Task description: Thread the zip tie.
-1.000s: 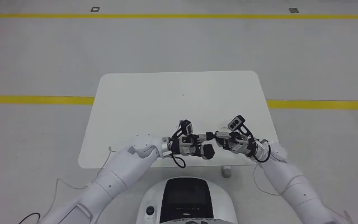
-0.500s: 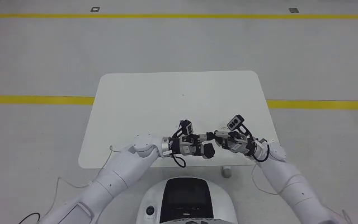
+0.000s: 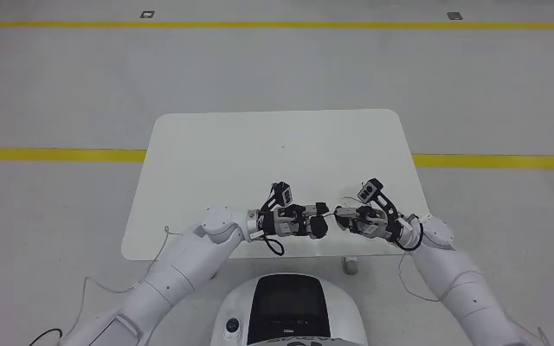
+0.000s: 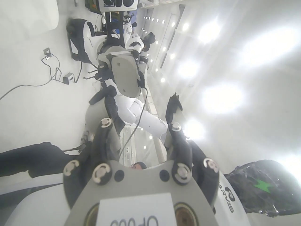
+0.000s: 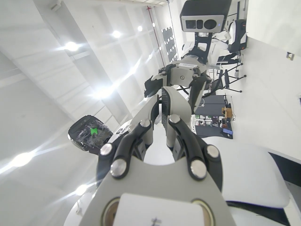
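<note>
Left gripper [image 4: 138, 99] stood wide on my screen, its two black-padded fingers [image 4: 173, 105] well apart, and I saw a thin dark strand between them. Facing it and just beside it was the right gripper [image 5: 160, 95], whose pale fingers [image 5: 175, 102] were drawn narrow, almost together; whether they pinched anything I could not tell from the wrist view. From above, the two grippers met nose to nose in the air over the near edge of the table [image 3: 216, 156], a little toward its right corner, the arms coming in from either side. Of the zip tie [image 3: 332, 208] I could make out only that thin dark strand, spanning the small gap between the two grippers in the top view; it was too thin for me to say which end was which, or whether it passed through anything. Beyond the table, a yellow line [image 3: 69, 154] ran across the floor level with the table's middle, and a second one [image 3: 277, 24] lay past its far edge.
</note>
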